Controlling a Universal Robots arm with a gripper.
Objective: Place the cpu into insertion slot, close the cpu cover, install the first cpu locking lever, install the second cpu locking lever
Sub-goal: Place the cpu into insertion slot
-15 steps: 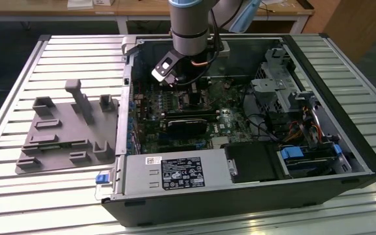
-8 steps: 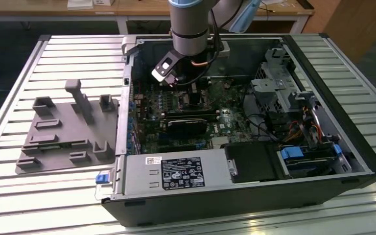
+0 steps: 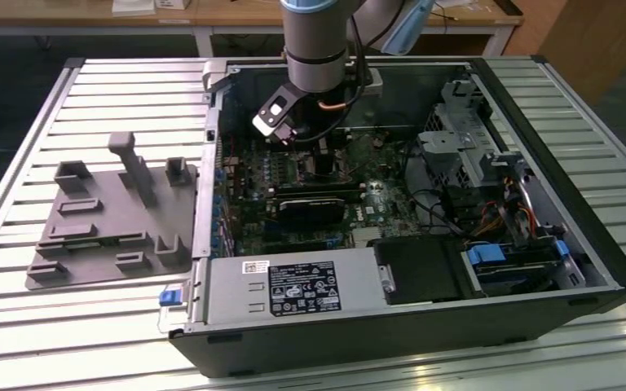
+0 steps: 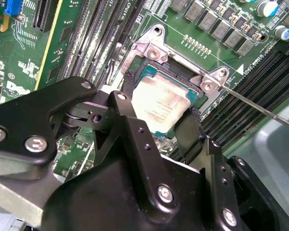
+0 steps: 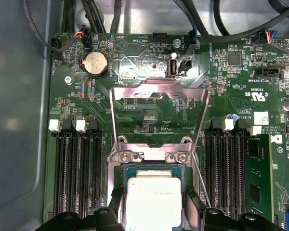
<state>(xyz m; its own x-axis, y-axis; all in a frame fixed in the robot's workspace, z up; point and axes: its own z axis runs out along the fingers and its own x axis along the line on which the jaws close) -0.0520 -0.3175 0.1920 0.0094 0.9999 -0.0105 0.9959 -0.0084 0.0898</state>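
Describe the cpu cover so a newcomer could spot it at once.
Inside the open computer case, find the green motherboard. Next to the silver-topped cpu, the cpu cover stands swung open: a thin silver frame with a big window, unlike the long black slots either side.

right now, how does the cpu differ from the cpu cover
The cpu is a solid pale plate; the cpu cover is a windowed silver frame. The cpu sits at the insertion slot, between the open gripper fingers; the cpu cover is flipped open, away from it. Both are squarish, grey metal.
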